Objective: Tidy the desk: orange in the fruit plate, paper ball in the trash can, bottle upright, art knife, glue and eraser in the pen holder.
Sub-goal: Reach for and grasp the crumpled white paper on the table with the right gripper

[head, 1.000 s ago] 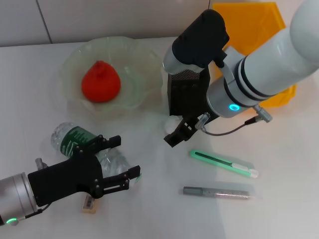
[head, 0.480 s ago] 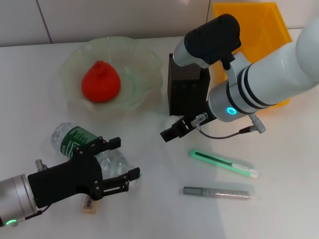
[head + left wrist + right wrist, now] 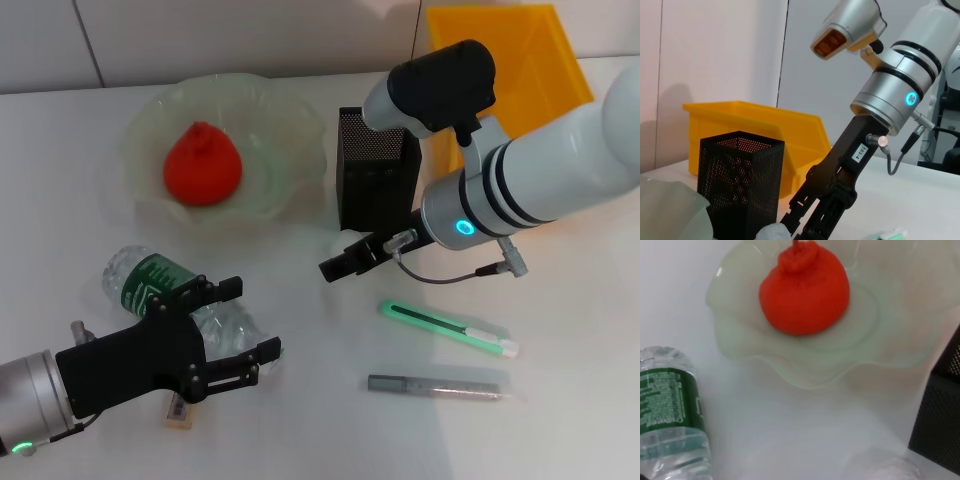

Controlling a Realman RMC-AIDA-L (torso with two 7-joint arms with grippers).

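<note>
The orange (image 3: 202,165) lies in the pale green fruit plate (image 3: 290,125). A clear bottle (image 3: 150,283) with a green label lies on its side at the front left. My left gripper (image 3: 250,318) is open, one finger on each side of the bottle's clear end. The white paper ball (image 3: 337,244) sits by the foot of the black mesh pen holder (image 3: 375,180). My right gripper (image 3: 338,264) is low beside the ball and looks open in the left wrist view (image 3: 807,222). The green art knife (image 3: 448,328), grey glue (image 3: 438,387) and eraser (image 3: 178,410) lie on the desk.
A yellow bin (image 3: 505,50) stands at the back right, behind my right arm. The pen holder stands between the fruit plate and the bin. The art knife and the glue lie side by side at the front right.
My right arm has swung to the front and to the right, uncovering the pen holder, and its gripper has shifted slightly left, staying by the paper ball. The left gripper has not moved.
</note>
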